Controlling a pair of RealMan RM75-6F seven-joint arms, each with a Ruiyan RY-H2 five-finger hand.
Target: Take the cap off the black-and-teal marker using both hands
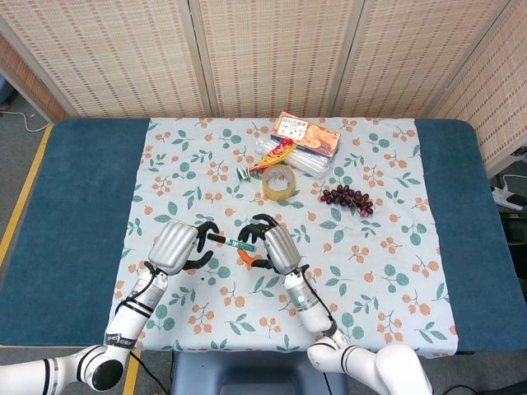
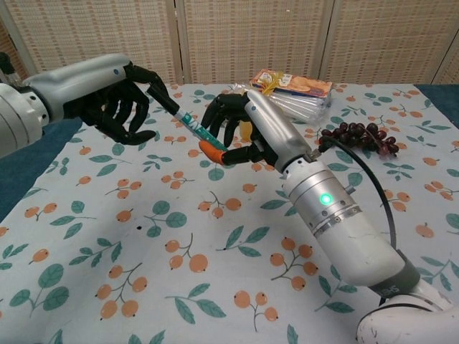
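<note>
The black-and-teal marker (image 1: 230, 242) (image 2: 182, 117) hangs above the floral cloth, spanning the gap between my two hands. My right hand (image 1: 277, 246) (image 2: 247, 126) grips its teal end, fingers curled round it. My left hand (image 1: 177, 244) (image 2: 107, 89) is open at the black cap end, its thumb well apart from it. The marker slants down from left to right in the chest view and looks whole, with the cap on. A small orange object (image 1: 244, 257) (image 2: 211, 150) sits at my right hand's thumb tip.
Behind the hands sit a roll of tape (image 1: 279, 184), a bunch of dark grapes (image 1: 347, 197) (image 2: 358, 135), an orange snack packet (image 1: 306, 135) (image 2: 292, 84) and a clear bag of sticks (image 1: 290, 160). Blue table edges flank the floral cloth (image 1: 387, 271).
</note>
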